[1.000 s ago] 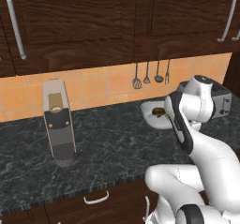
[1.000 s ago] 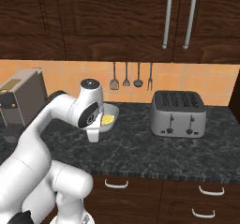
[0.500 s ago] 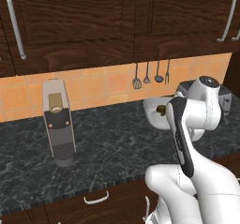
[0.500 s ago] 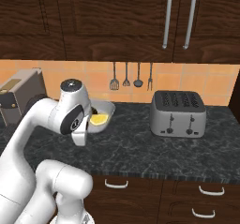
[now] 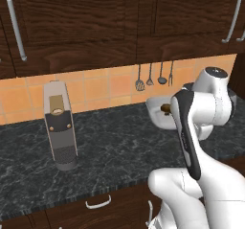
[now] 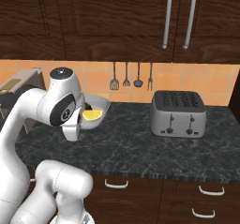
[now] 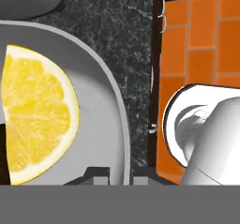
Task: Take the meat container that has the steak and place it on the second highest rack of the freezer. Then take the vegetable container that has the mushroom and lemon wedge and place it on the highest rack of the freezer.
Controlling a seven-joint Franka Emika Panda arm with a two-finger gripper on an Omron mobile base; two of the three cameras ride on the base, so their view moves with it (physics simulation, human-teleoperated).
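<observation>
Carrying the vegetable container [image 6: 96, 107], the white arm had swung across over the past second, so its wrist now sat nearer the left of the right base view, and the dish rode with it above the dark marble counter [image 6: 140, 143]. The lemon wedge [image 6: 93, 115] lay inside the container, bright yellow against its grey floor; in the hand view it lay toward one side of the dish, close under the camera. A dark brown lump, likely the mushroom [image 5: 166, 108], sat inside the container as seen from the left base camera. The gripper [image 7: 120, 171] appeared clamped on the container's rim, the wall passing between the two fingertips. A toaster [image 6: 178, 114] stood near the counter's back edge, and a coffee machine [image 5: 60, 126] stood well apart. Judging from this, the steak stage seemed finished and the second carry was underway, with the freezer's highest rack as its goal.
</observation>
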